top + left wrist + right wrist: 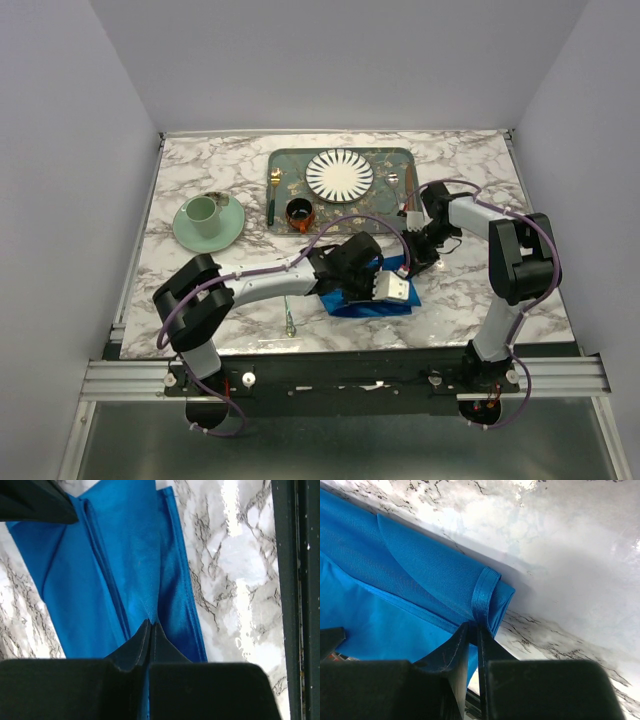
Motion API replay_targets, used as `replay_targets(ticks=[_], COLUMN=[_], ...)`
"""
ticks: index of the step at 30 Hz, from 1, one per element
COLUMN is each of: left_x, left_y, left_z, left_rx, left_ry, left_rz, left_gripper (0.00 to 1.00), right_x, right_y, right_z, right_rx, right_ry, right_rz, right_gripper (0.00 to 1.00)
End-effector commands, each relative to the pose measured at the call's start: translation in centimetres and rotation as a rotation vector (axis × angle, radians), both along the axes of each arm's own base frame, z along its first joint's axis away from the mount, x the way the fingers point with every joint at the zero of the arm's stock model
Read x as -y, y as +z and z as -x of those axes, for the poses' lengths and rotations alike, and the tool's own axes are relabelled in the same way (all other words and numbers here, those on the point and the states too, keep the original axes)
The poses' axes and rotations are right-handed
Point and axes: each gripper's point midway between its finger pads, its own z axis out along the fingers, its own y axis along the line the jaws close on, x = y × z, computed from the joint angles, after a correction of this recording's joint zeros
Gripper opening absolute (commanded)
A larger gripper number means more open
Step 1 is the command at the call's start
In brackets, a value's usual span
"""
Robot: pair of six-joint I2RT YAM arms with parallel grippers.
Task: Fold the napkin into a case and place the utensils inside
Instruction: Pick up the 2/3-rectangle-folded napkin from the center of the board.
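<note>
Left gripper (150, 626) is closed tight, its jaws pinching a raised ridge of the napkin (125, 560); from the pinch the blue cloth runs away ahead of the jaws in long pleats; bare marble table (235, 580) shows just to their right. Right gripper (473, 627) is all but closed, and the thin slot between its jaws is filled by the napkin's hemmed corner, where the cloth is rolled over on itself; the roll stretches off to the left of those jaws, with flat cloth on its near side. From above, the two grippers sit close together over the bunched napkin, the right one at its far edge, the left one just nearer the bases; a small spoon (289, 323) lies on the table well to the left of the left gripper, on the near side of its forearm.
</note>
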Motion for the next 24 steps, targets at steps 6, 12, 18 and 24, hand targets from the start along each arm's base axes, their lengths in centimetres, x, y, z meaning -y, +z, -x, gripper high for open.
replay_targets(ticks=[6, 12, 18, 24], left_x=[-1.7, -2.5, -3.4, -3.9], left_y=[-3.3, -5.2, -7.3, -8.2], left_z=[1.9, 2.9, 2.4, 2.9], left_rx=[0.052, 0.119, 0.175, 0.147], left_ry=[-0.074, -0.09, -0.054, -0.071], left_rz=[-0.09, -0.138, -0.203, -0.244], left_gripper=[0.47, 0.5, 0.45, 0.17], right_x=[0.6, 0.6, 0.6, 0.6], right_y=[-0.4, -0.6, -0.8, -0.9], right_z=[-0.3, -0.2, 0.1, 0.1], right_rx=[0.016, 0.01, 0.0, 0.0], right_ry=[0.027, 0.025, 0.026, 0.028], right_rz=[0.036, 0.04, 0.04, 0.041], right_gripper=[0.2, 0.2, 0.2, 0.2])
